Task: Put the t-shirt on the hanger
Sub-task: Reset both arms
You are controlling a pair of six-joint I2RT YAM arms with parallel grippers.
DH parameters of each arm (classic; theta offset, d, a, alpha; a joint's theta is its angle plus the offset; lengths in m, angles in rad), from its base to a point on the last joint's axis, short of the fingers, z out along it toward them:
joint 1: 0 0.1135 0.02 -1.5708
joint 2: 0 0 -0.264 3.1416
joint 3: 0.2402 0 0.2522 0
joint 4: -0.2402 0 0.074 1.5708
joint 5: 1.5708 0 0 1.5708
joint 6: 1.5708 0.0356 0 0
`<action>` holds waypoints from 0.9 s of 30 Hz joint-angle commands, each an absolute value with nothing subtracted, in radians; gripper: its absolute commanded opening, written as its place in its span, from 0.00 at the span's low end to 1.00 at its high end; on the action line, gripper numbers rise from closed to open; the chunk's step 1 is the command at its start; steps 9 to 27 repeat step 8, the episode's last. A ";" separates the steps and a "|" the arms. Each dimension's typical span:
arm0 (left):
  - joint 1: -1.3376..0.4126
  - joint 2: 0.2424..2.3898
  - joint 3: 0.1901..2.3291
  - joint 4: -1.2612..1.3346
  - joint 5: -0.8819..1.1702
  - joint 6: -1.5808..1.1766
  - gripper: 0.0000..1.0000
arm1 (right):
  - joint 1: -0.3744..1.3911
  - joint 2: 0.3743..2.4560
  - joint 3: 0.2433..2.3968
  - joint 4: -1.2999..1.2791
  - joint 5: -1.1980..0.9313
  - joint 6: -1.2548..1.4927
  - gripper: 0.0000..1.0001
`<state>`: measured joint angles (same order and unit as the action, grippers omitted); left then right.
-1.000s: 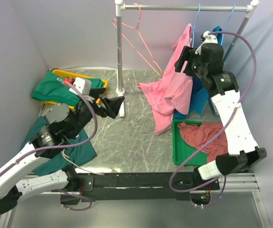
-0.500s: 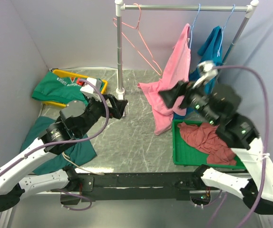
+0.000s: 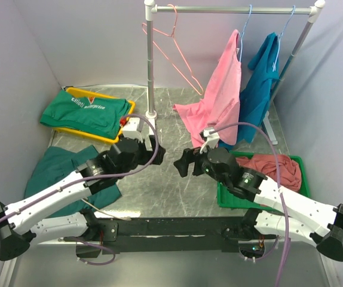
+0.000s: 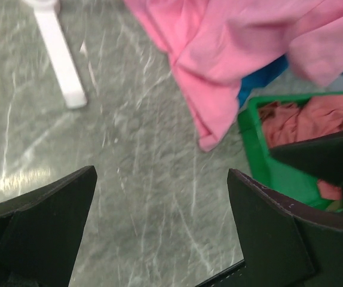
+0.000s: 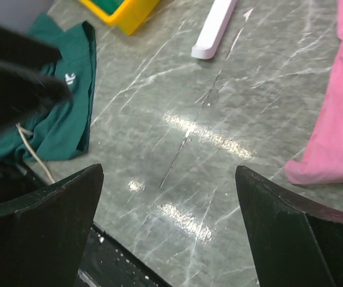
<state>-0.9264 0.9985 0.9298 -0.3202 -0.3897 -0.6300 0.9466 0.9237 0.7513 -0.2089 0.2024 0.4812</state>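
Note:
The pink t-shirt (image 3: 226, 89) hangs from the light blue hanger (image 3: 247, 24) on the rail, and its lower part drapes onto the table. It also shows in the left wrist view (image 4: 231, 48) and at the right edge of the right wrist view (image 5: 339, 119). My left gripper (image 3: 155, 145) is open and empty, well above the table left of the shirt; its jaws stand wide apart over bare table (image 4: 161, 173). My right gripper (image 3: 182, 165) is open and empty, well above the table in front of the shirt (image 5: 168, 170).
A teal-blue shirt (image 3: 261, 89) hangs right of the pink one. A pink wire hanger (image 3: 174, 42) hangs at the rail's left. The rack post (image 3: 150, 66) stands mid-table. A green bin (image 3: 228, 194) holds a dusty-rose garment (image 3: 276, 167). A yellow tray (image 3: 109, 134) holds a green shirt; another green garment (image 3: 58, 173) lies front left.
My right arm has come down from the pink t-shirt at the rail to well above the middle of the table. My left arm has come lower. The t-shirt stays hanging.

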 commanded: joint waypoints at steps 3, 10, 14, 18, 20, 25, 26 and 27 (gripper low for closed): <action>-0.927 0.962 0.828 -0.233 -0.379 -0.736 0.96 | 0.950 0.836 0.698 -0.063 0.304 0.522 1.00; -0.927 0.946 0.811 -0.226 -0.425 -0.779 0.97 | 0.948 0.822 0.681 -0.067 0.308 0.519 1.00; -0.927 0.946 0.811 -0.226 -0.425 -0.779 0.97 | 0.948 0.822 0.681 -0.067 0.308 0.519 1.00; -0.927 0.946 0.811 -0.226 -0.425 -0.779 0.97 | 0.948 0.822 0.681 -0.067 0.308 0.519 1.00; -0.927 0.946 0.811 -0.226 -0.425 -0.779 0.97 | 0.948 0.822 0.681 -0.067 0.308 0.519 1.00; -0.927 0.946 0.811 -0.226 -0.425 -0.779 0.97 | 0.948 0.822 0.681 -0.067 0.308 0.519 1.00; -0.927 0.946 0.811 -0.226 -0.425 -0.779 0.97 | 0.948 0.822 0.681 -0.067 0.308 0.519 1.00; -0.927 0.946 0.811 -0.226 -0.425 -0.779 0.97 | 0.948 0.822 0.681 -0.067 0.308 0.519 1.00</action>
